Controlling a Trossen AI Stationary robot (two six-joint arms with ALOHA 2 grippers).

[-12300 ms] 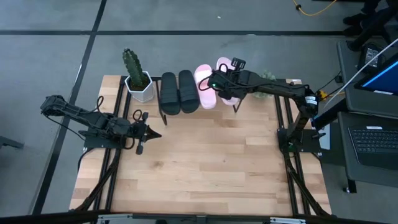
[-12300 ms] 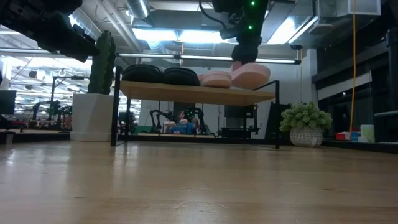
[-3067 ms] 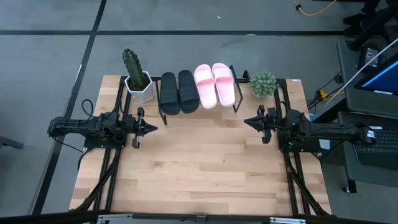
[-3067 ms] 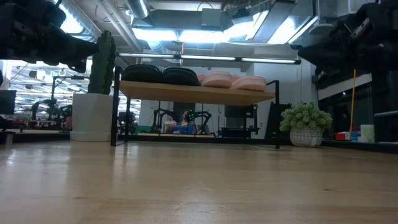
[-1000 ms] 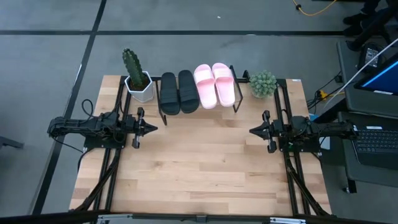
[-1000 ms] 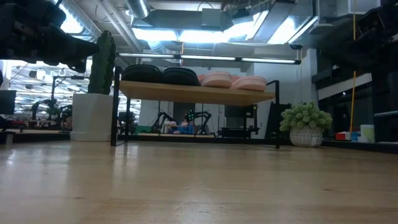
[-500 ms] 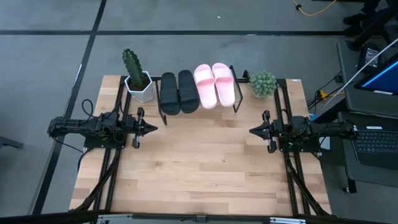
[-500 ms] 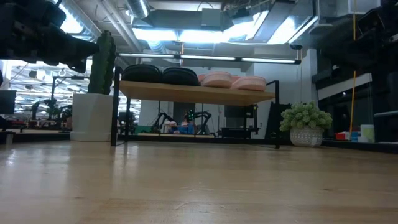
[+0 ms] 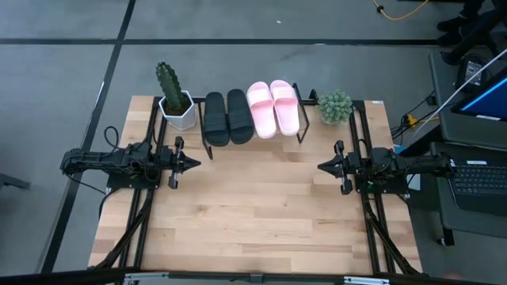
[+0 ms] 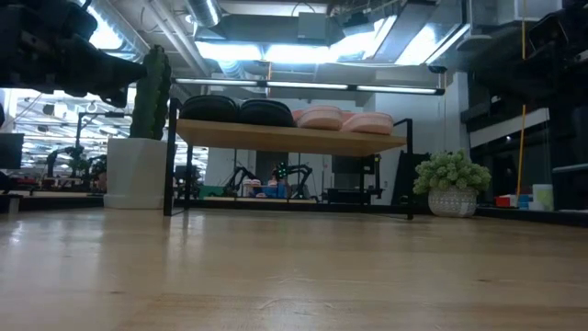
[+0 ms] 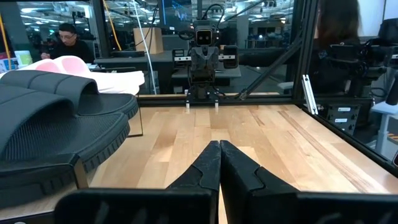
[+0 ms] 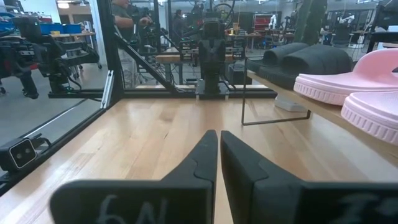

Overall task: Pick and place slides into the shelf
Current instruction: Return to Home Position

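Observation:
Two matte black slides (image 9: 226, 117) and two pale pink slides (image 9: 274, 108) lie side by side, soles down, on the plank top of the shelf (image 10: 289, 137) at the table's far edge. My left gripper (image 9: 198, 163) hovers shut by the table's left edge, near the shelf's left legs, fingertips pointing right. My right gripper (image 9: 320, 166) hovers shut by the right edge, fingertips pointing left. The left wrist view has the black slides (image 11: 56, 121) close by; the right wrist view has the pink slides (image 12: 348, 87).
A cactus in a white pot (image 9: 175, 101) stands left of the shelf, a small green plant in a pot (image 9: 336, 106) right of it. The bare wooden tabletop (image 9: 261, 206) stretches between the two arms and toward the near edge. People show in the room beyond the table.

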